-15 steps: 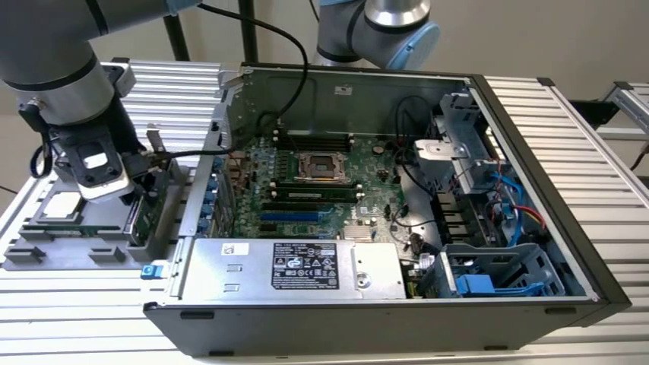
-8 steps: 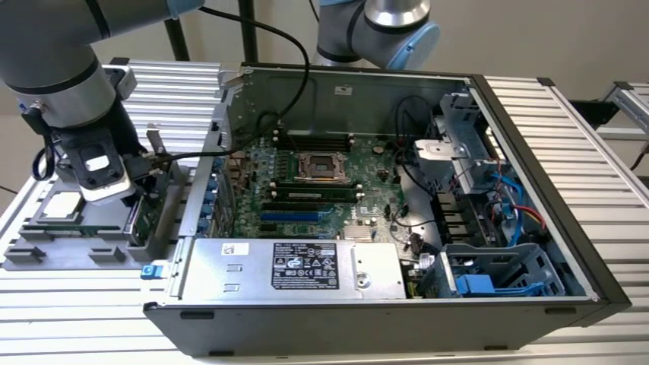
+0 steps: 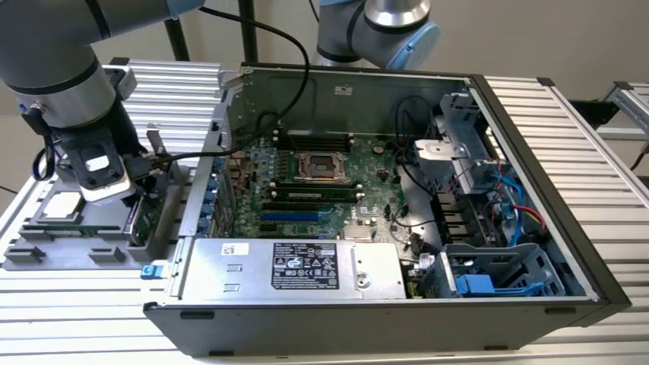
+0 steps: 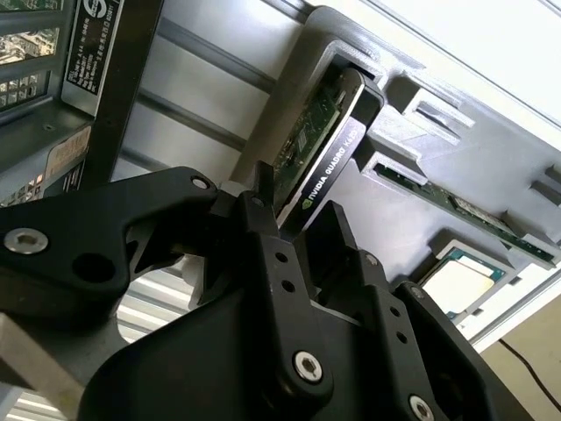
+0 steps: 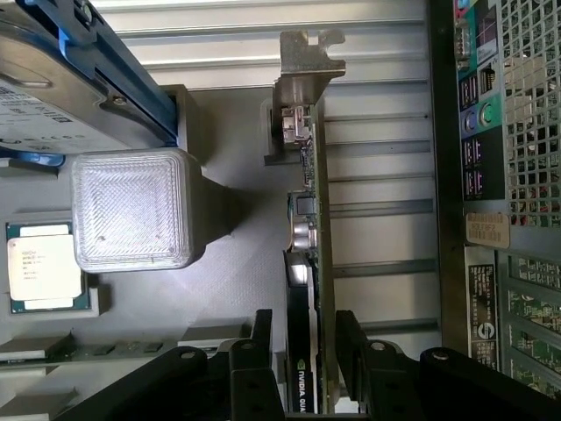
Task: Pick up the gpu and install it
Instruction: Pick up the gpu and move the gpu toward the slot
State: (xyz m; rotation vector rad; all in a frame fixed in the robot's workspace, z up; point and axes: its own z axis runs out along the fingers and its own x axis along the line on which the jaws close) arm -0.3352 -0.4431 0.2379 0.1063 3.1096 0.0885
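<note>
Standing on edge, the gpu (image 5: 310,230) sits between the parted fingers (image 5: 351,347).

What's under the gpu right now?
The gray holder tray: the gpu stands on edge in its slot, gripper around it. The card's lower edge is hidden in the slot.

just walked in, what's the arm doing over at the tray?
The arm's black gripper is down at the grey parts tray, beside the open dark computer case. Its jaws straddle the thin green circuit-board gpu with a silver metal bracket, which stands on edge in a tray slot. A slim gap shows beside the board, so it looks not yet clamped. The card is not lifted or installed yet.
</note>
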